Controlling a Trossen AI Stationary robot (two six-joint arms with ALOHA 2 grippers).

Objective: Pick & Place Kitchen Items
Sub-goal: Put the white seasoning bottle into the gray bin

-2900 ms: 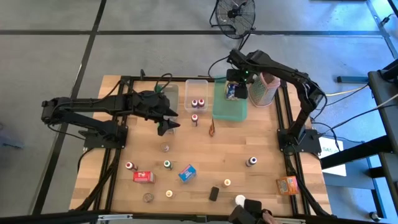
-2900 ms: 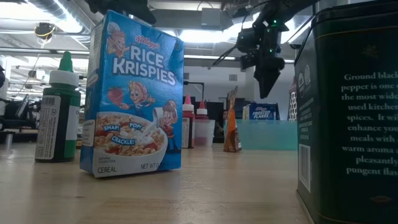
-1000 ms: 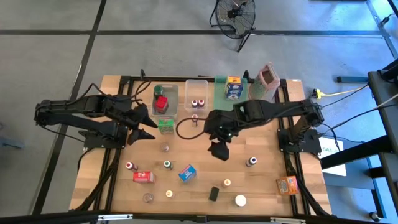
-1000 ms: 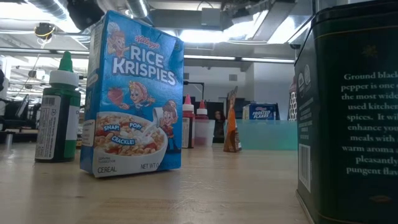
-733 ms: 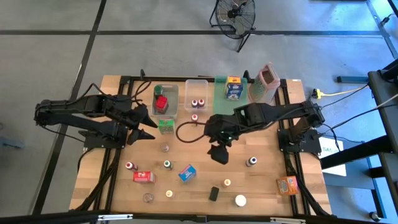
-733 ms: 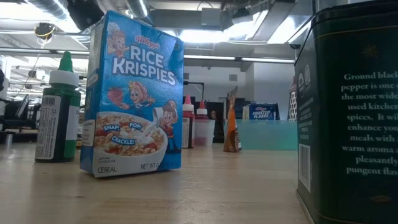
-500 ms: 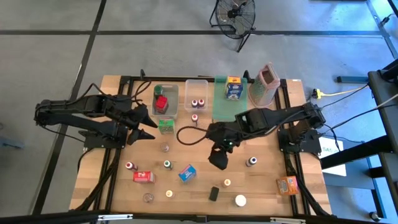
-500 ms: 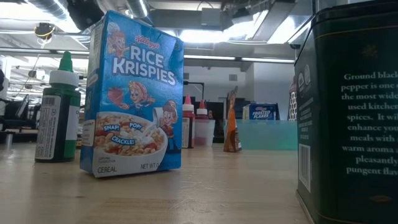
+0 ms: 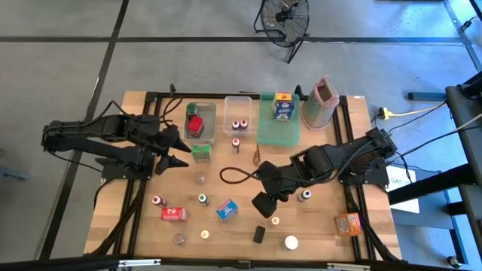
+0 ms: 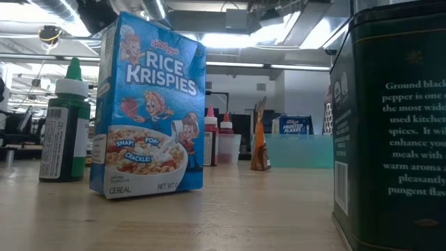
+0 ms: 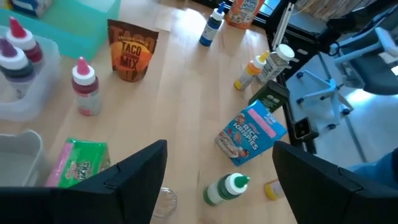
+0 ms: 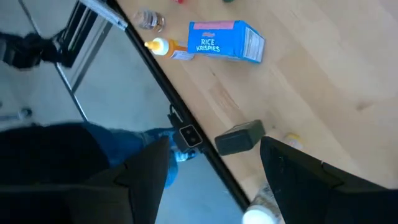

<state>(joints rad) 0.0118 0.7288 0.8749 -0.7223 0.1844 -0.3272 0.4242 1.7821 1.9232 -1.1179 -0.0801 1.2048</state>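
Kitchen items lie scattered on the wooden table: a blue Rice Krispies box [image 9: 227,208], a black tin [image 9: 259,234], a green-capped bottle [image 9: 202,199], a red box [image 9: 174,214], a green box [image 9: 200,152] and a taco mix packet [image 9: 257,156]. My right gripper [image 9: 263,203] hangs open above the table's near middle, between the blue box and a small yellow bottle [image 9: 275,221]. In its wrist view the black tin [image 12: 239,138] shows between its fingers, far below. My left gripper [image 9: 178,154] waits open at the left, beside the green box, holding nothing.
At the far edge stand two clear bins [image 9: 200,120] [image 9: 241,117] with items inside, a green tray [image 9: 279,128] holding a cereal box, and a pinkish grater [image 9: 320,102]. An orange box [image 9: 348,223], a white jar [image 9: 291,242] and a dark-capped bottle [image 9: 304,195] lie near right.
My right gripper has swung from the green tray toward the near edge, rolling about its own axis as it went; it stays open and holds nothing. No item has moved.
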